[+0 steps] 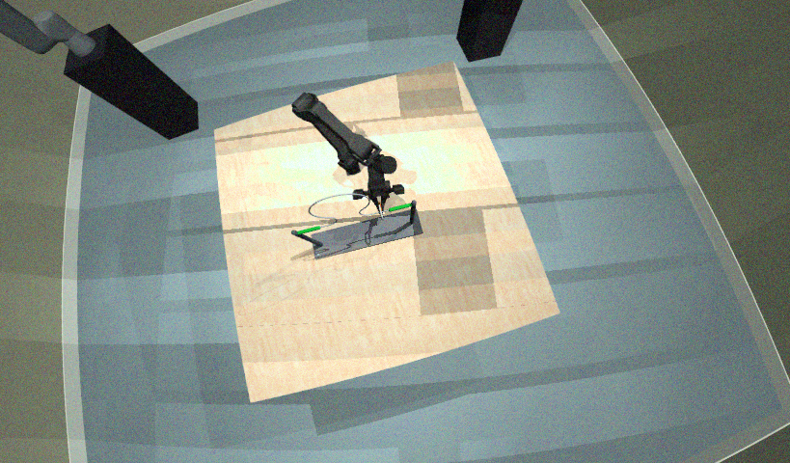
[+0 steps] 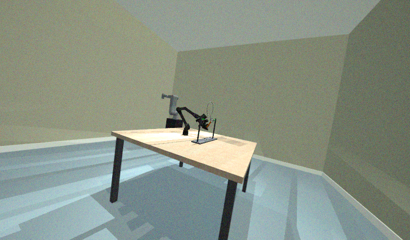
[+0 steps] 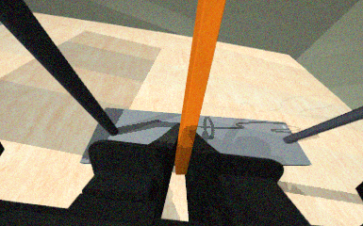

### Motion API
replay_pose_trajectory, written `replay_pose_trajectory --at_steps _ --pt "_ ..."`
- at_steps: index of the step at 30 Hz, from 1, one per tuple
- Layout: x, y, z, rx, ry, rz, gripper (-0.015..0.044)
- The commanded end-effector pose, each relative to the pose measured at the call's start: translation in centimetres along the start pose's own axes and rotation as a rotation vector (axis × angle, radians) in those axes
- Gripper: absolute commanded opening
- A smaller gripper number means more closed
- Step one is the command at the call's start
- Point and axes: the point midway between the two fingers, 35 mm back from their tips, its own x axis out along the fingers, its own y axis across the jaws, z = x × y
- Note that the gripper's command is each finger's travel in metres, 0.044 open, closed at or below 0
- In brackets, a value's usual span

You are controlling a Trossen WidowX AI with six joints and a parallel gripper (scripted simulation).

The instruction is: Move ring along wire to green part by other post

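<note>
So the black arm [image 1: 336, 128] [image 2: 190, 111] reaches from near one tabletop edge [image 1: 404, 360] [image 2: 176, 154] toward the middle, well in from the corners, elbow up, gripper [image 1: 380, 210] [image 2: 207, 127] [image 3: 182, 127] angled down and pinching the orange handle [image 2: 209, 124] [image 3: 201, 66], ring [image 2: 212, 120] up by the wire [image 1: 324, 198] [image 2: 207, 108].

Beyond the bench [image 1: 330, 338] [image 2: 171, 151] [image 3: 244, 85] — pale wood on dark legs [image 2: 115, 172] — a grey arm [image 1: 77, 42] [image 2: 173, 104] on a black pedestal [image 1: 128, 86] [image 2: 170, 123]. In the top view, a second black block [image 1: 485, 34] near the upper edge. Underneath, blue-grey floor [image 1: 605, 240] [image 2: 284, 214] with lighter and darker patches; around it, pale skirting [image 1: 71, 286] [image 2: 290, 165] and drab walls [image 2: 245, 83] — overhead, a grey ceiling [image 2: 245, 20].
</note>
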Motion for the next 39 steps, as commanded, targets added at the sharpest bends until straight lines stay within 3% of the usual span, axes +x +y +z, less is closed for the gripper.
replay_pose_trajectory --at_steps 1,39 --pt "-0.1 0.4 0.1 0.005 -0.003 0.000 -0.0150" --pt "-0.6 4.3 0.1 0.010 -0.010 0.001 -0.0150"
